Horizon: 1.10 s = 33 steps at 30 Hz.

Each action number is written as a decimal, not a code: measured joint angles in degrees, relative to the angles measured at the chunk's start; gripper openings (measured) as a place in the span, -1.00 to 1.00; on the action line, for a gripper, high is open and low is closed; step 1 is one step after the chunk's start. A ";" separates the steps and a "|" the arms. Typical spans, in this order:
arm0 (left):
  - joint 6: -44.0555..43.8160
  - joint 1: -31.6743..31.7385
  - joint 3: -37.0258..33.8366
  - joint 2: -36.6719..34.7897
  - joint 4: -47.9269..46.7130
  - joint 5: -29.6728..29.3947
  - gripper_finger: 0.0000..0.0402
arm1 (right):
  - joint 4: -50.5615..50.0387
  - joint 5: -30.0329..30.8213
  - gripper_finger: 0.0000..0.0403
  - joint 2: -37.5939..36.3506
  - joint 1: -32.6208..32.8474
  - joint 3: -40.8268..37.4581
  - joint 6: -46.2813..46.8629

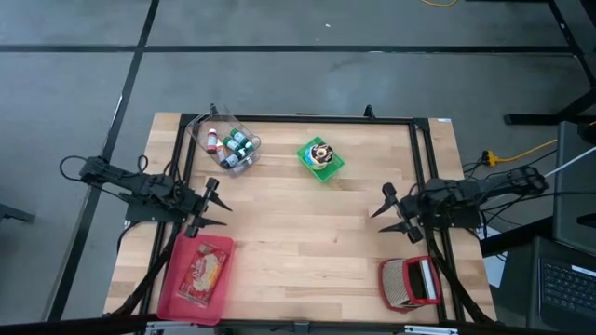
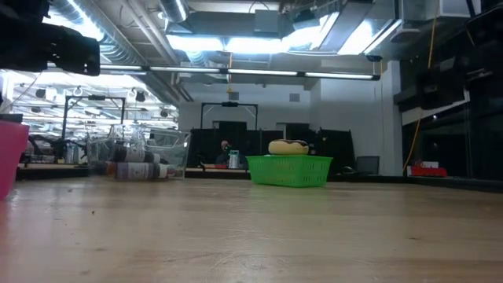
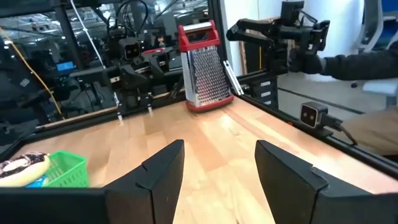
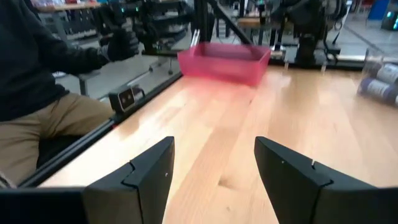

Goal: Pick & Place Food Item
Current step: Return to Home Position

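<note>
The left jaws stand spread and empty, held above bare wood at the left side of the surface [image 1: 307, 242], their tips pointing across it toward the right arm [image 1: 466, 194]. The right jaws mirror them at the right side, likewise released and holding nothing. Outward from the left arm [image 1: 140, 186], the transparent bin [image 1: 199, 130] sits near the far left corner, beyond the left jaws and a little toward the middle. The food coloring bottles [image 1: 235, 149] lie on their sides inside it, their long axes running roughly along the bin's slant. The bin is near the left jaws and well apart from the right ones, so any further reach into it would fall to the left arm. Judging from this, the placing looks done and only the retreat of both arms remains. The green basket [image 1: 321, 158] stands right of the bin, the pink tray [image 1: 172, 296] and red grater [image 1: 408, 282] at the near corners.
</note>
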 joint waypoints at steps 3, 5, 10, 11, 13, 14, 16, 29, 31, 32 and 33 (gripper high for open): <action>0.80 0.00 0.00 0.85 -0.01 -0.01 -0.04 | 0.06 0.00 0.12 1.72 0.00 0.00 0.00; 0.85 0.00 0.00 1.48 -0.02 -0.04 -0.05 | 0.01 0.00 0.12 2.44 0.00 0.00 0.00; 3.17 0.00 0.00 3.15 -0.03 -0.09 -0.04 | 0.07 0.00 0.12 3.03 0.00 0.00 -0.20; 3.76 0.00 0.00 3.37 -0.04 -0.09 -0.04 | 0.07 0.00 0.12 3.05 0.00 0.00 -0.66; 3.85 0.00 0.00 3.64 -0.04 -0.09 -0.04 | 0.08 -0.01 0.12 3.05 0.00 0.00 -1.84; 3.55 0.00 0.00 3.69 -0.04 -0.10 -0.04 | 0.09 -0.02 0.12 3.05 0.00 0.00 -2.05; 3.38 0.00 0.00 3.72 -0.04 -0.11 -0.05 | 0.09 -0.02 0.12 3.05 0.00 0.00 -1.81; 3.38 0.00 0.00 3.72 -0.04 -0.11 -0.04 | 0.11 -0.02 0.12 3.05 0.00 0.00 -0.15; 3.38 0.00 0.00 3.72 -0.04 -0.11 -0.05 | 0.11 -0.02 0.12 3.05 0.00 0.00 -0.15; 3.36 0.00 0.00 3.71 -0.04 -0.11 -0.05 | 0.11 -0.02 0.12 3.05 0.00 0.00 -0.14; 3.37 0.00 0.00 3.71 -0.04 -0.11 -0.05 | 0.11 -0.02 0.12 3.05 0.00 0.00 -0.13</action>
